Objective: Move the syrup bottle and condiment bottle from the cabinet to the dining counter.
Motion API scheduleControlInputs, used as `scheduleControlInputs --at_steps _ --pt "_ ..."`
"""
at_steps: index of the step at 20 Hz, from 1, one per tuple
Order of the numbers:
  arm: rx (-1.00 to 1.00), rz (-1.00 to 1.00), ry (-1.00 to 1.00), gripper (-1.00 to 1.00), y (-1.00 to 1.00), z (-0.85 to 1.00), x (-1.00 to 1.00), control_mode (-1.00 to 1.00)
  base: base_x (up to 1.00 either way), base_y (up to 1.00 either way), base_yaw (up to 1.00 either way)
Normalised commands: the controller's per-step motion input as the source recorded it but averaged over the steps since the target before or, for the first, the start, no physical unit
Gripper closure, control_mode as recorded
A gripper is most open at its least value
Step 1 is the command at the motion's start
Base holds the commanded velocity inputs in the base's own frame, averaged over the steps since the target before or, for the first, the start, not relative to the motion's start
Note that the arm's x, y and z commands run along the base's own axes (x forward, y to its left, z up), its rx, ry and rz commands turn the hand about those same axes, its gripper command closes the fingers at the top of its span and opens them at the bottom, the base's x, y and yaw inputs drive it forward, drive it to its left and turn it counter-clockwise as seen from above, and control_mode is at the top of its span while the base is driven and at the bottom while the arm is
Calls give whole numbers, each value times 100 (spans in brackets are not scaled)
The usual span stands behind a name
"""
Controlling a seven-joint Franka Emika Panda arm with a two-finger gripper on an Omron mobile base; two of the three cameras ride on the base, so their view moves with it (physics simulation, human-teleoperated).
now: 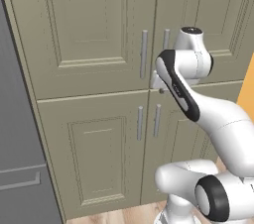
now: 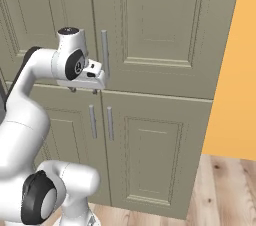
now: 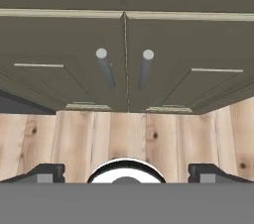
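The gripper (image 2: 83,90) is held at the shut cabinet (image 2: 155,30), jaws released wide, for its handle (image 2: 104,55)

The cabinet (image 1: 94,44) looks matt painted, its handles (image 1: 144,53) brushed metal, the floor (image 3: 124,136) knotty wood.

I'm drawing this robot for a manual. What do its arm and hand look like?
The arm is glossy white with rounded links, black bands at the joints and a dark cap on the top joint. The hand is a flat white block with two small dark fingertips. No cables show, but there is white lettering on a black band and a round logo on the wrist joint.
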Motion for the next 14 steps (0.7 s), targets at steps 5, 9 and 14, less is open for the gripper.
scheduleControlInputs --at_steps 5,9,14 --pt "1 0 0 -100 0 0 0 -100 0 -2 0" --pt "0 0 -11 -100 0 1 18 -100 0 0 0" --pt "0 0 -23 -100 0 0 39 -100 0 0 0"
